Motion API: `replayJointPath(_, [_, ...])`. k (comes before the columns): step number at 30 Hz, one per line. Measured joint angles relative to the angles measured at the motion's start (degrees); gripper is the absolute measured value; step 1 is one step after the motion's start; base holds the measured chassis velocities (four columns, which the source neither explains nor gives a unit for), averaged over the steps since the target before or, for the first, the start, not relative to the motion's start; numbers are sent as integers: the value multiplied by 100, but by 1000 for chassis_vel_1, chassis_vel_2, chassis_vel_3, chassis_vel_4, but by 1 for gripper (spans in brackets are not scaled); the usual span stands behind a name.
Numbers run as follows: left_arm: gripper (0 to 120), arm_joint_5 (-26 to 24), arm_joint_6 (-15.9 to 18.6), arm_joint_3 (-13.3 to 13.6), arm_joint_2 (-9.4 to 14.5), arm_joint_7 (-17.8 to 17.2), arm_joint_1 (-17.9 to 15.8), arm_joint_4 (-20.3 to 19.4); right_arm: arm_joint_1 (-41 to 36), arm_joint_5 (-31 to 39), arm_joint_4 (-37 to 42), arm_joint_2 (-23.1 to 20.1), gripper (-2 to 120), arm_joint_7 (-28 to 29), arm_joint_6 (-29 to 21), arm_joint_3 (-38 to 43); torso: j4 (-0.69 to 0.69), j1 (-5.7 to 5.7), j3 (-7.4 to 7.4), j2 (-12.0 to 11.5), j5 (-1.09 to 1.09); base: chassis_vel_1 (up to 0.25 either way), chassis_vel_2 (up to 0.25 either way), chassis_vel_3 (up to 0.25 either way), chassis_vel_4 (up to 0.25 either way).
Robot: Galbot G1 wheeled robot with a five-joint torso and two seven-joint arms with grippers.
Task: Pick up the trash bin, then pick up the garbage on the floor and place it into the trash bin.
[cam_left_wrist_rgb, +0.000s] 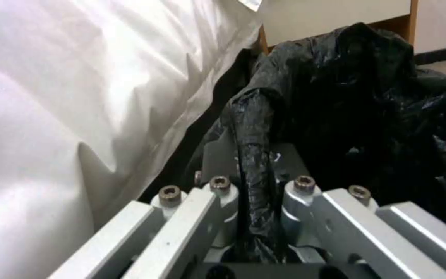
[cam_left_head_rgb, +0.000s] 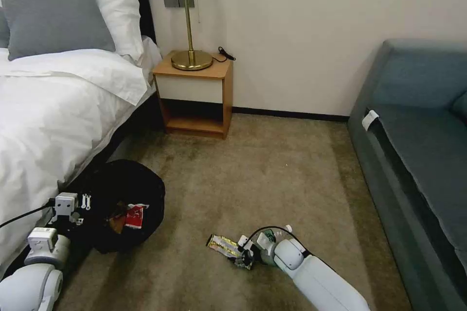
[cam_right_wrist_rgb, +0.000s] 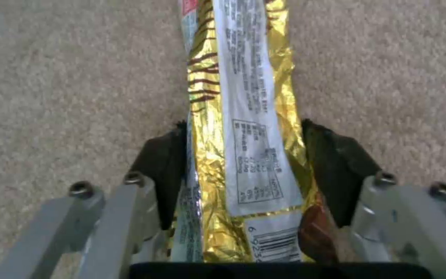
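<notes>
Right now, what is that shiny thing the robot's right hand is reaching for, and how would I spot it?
Find the bare carpet between the bed and the blue sofa. Near the picture's bottom, the right hand straddles a long snack wrapper lying flat. It is gold foil with dark stripes and a white printed panel.

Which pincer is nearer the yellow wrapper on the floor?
Right. The right pincer straddles the wrapper, one finger on each side. The left pincer is off by the bed, clamping the bin bag.
</notes>
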Motion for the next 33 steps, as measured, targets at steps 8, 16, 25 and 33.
replayJointPath(8, [5,-2,-91,-8,1,18,21,39,-62,-69,-12,19,35,-12,19,32,1,0,0,-1,0,0,0,0,0])
replayJointPath(16, [5,-10,-109,-20,-7,33,35,28,-102,-94,-12,20,18,-28,49,71,3,0,2,-3,3,0,0,0,0])
replayJointPath(25, [5,-12,-139,-28,-8,70,68,-41,-130,-97,-12,-11,4,-51,92,195,6,1,3,-4,9,0,0,0,0])
replayJointPath(33, [5,-2,-260,-5,-34,138,106,-81,-176,-97,83,-80,4,-54,95,315,9,1,5,-6,10,0,0,0,0])
